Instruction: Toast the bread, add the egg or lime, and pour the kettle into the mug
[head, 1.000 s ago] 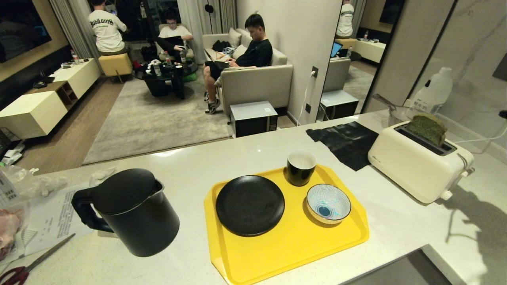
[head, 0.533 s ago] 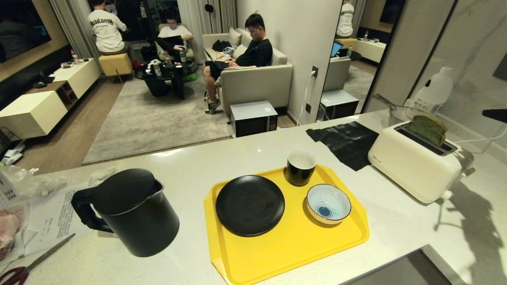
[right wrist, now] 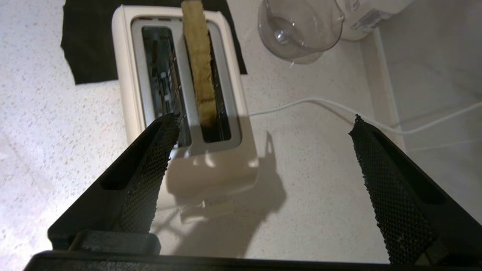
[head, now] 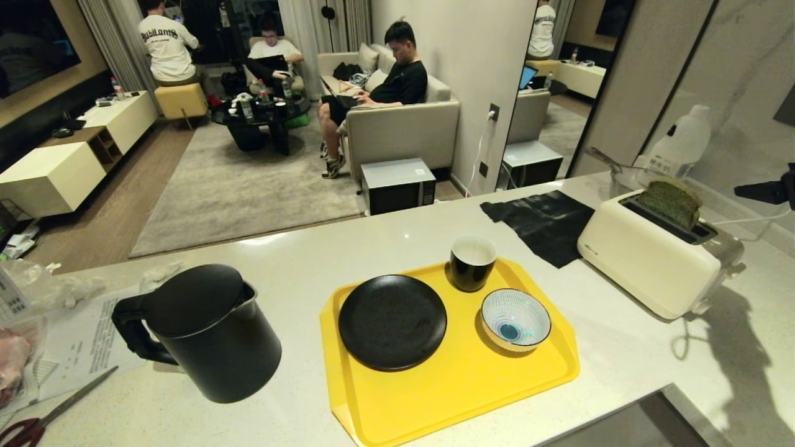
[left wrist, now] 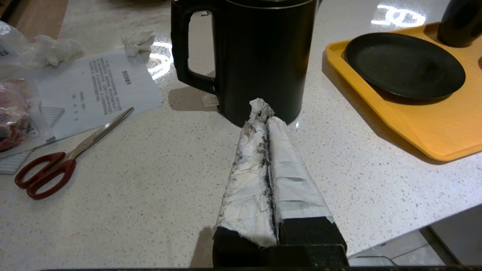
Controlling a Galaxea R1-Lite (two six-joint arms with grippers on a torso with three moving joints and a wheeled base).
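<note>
Right end effector spread wide, left end effector pressed closed

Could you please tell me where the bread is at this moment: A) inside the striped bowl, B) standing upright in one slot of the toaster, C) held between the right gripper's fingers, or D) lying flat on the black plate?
B: the bread stands on edge in one slot of the toaster, its top sticking out, while the other slot is empty.

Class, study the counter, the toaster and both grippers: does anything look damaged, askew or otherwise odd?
Yes. The left gripper, shut near the matte-black kettle, has fingers wrapped in frayed, soot-smudged white tape. A ragged black sheet lies crooked by the cream two-slot toaster. Nothing looks spilled.
</note>
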